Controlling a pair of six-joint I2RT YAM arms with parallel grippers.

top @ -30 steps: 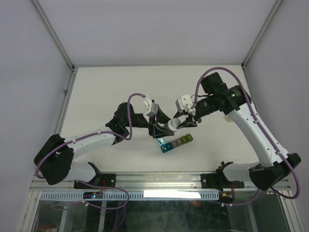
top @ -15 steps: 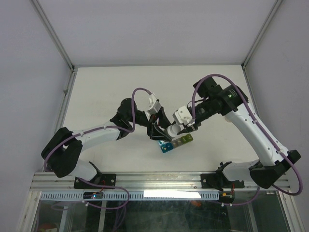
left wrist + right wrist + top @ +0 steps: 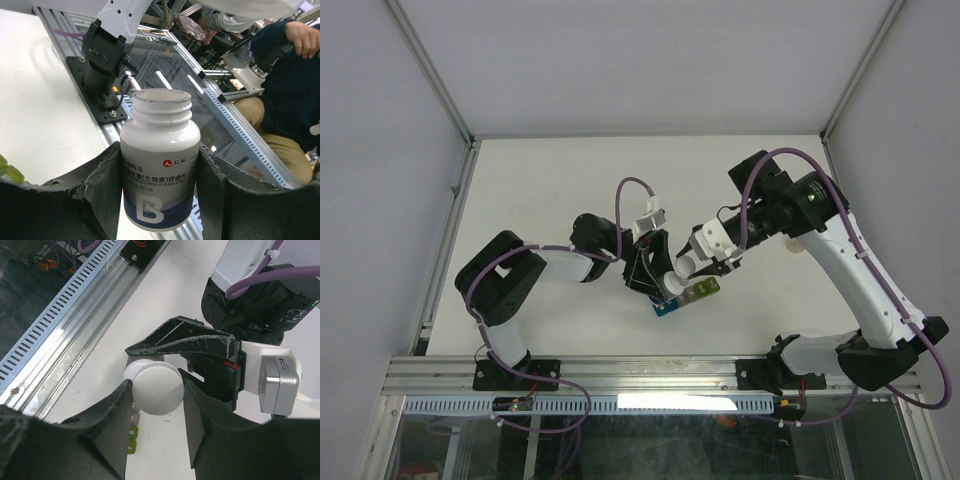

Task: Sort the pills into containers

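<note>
My left gripper [image 3: 160, 156] is shut on a white vitamin B pill bottle [image 3: 159, 180], whose threaded neck is bare. The bottle [image 3: 670, 282] hangs over the blue end of the containers [image 3: 688, 295], a short strip lying on the table with its yellow-green end to the right. Close beside it, my right gripper [image 3: 158, 396] is shut on the bottle's round white cap [image 3: 157, 386]. Grey and green compartments of the containers [image 3: 131, 432] show below the cap. No pills are in view.
The slotted metal rail [image 3: 65, 325] and the arm mounts [image 3: 102, 95] run along the table's near edge. A person [image 3: 290, 85] sits beyond that edge. White table [image 3: 550, 180] lies behind both arms, with walls at the sides.
The left arm has folded and its elbow has swung right, turning the bottle over the strip. The right gripper has risen slightly and shifted a little toward the near edge, staying beside the bottle.
</note>
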